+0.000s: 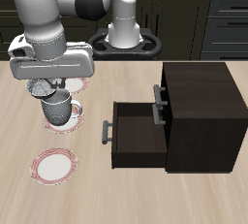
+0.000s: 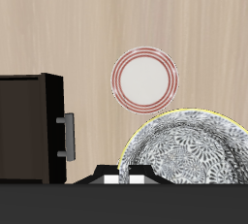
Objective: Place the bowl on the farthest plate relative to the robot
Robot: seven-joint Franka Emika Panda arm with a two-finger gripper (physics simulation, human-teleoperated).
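Grey-patterned bowl point(image 1: 59, 111) is held by its rim in the claw point(image 1: 55, 94), raised above the counter point(image 1: 126, 194) short of the front plate point(image 1: 53, 166). Being pinched off-centre, it could tilt or slip if released early, landing off the plate.

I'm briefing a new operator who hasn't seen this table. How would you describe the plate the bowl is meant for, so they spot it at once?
Start at the dark cabinet with its open drawer. On the wooden table beside the drawer, nearest the front edge, lies the plate, white with a pink-red ringed rim. It is bare and in the open, while the bowl held by the gripper hangs farther back.
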